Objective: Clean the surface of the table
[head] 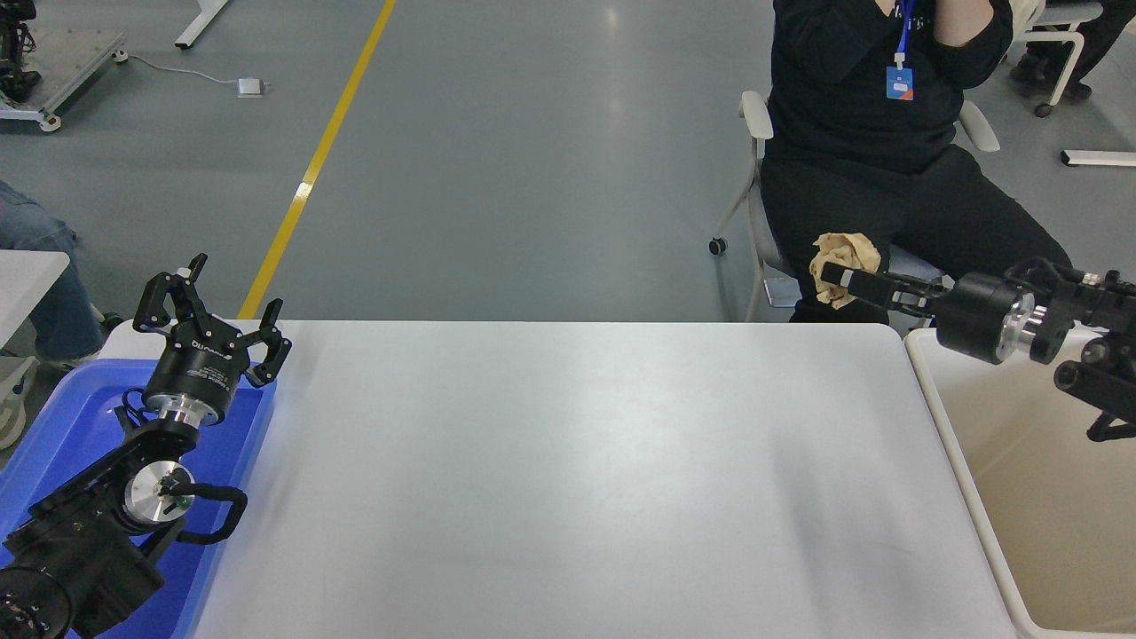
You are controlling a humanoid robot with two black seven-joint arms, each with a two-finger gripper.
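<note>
Beyond the table surface [568, 479], right gripper [830, 271] jaws clamping crumpled brown paper [848, 251], left gripper [213, 306] jaws spread (parked over blue tray [62, 426]).

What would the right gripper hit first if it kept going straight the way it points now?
Probably nothing nearby. The right gripper, shut on a crumpled brown paper wad, points left, level with the far edge of the table surface. In the picture only floor lies ahead, though depth is unclear; the seated person looks behind that line.

Worktop [568, 479]: bare white surface across its middle. Left edge flanked by blue tray [67, 422], with parked left gripper [217, 306] above it. Right edge flanked by beige bin [1029, 497]; right gripper [839, 275] beyond the far right corner, clamping crumpled brown paper [848, 257].
</note>
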